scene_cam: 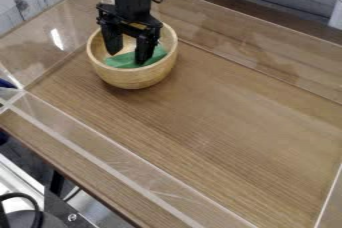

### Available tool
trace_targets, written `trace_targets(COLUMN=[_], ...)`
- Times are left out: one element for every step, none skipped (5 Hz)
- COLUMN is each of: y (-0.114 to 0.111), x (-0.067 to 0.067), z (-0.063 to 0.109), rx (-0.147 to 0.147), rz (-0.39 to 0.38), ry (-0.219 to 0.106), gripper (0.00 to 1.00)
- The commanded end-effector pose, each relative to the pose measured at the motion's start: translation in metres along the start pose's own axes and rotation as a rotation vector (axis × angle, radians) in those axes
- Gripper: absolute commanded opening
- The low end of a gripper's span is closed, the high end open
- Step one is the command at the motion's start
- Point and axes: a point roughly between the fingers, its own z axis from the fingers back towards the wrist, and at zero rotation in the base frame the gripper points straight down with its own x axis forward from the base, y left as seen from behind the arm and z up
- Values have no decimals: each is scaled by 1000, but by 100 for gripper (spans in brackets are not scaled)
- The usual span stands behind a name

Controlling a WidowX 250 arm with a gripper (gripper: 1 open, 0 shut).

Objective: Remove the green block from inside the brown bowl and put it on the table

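Note:
The brown bowl (131,70) stands on the table (214,122) at the back left. Inside it lies the green block (147,55), partly hidden behind the gripper's black fingers. My gripper (128,54) points straight down with its fingertips lowered inside the bowl. It is open, one finger (111,50) to the left of the block and the other (144,48) over it. Whether the fingers touch the block I cannot tell.
Clear plastic walls (80,132) line the table's edges at the front left and along the back. Wide bare wood-grain surface lies to the right of the bowl and in front of it.

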Motion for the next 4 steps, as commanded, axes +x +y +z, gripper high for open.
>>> trace_targets(y=[7, 7, 7, 8], x=[12, 14, 15, 17], z=[15, 12, 10, 7], rx=[17, 14, 10, 7], rz=[5, 2, -1, -2], ry=[-62, -61, -62, -61], gripper=[100, 100, 100, 100])
